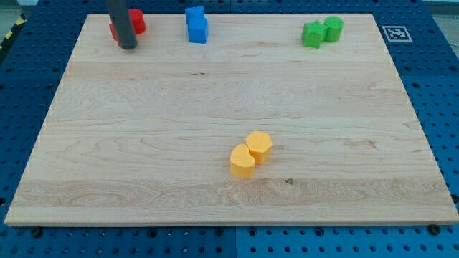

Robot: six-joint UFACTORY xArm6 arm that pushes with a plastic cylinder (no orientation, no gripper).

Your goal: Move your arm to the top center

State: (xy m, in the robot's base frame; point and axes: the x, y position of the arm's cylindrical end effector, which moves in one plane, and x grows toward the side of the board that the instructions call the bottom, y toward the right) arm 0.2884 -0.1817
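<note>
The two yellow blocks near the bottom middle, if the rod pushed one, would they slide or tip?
The yellow blocks look squat and flat-bottomed, so probably slide, not tip. They touch, so likely move together. My tip is far off, by the red blocks.

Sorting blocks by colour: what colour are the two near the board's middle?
Yellow, in the camera view.

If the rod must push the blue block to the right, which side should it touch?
Its left face, coming from the view's left. The blue block sits at the board's top edge, and my tip is already left of it, beside the red block.
</note>
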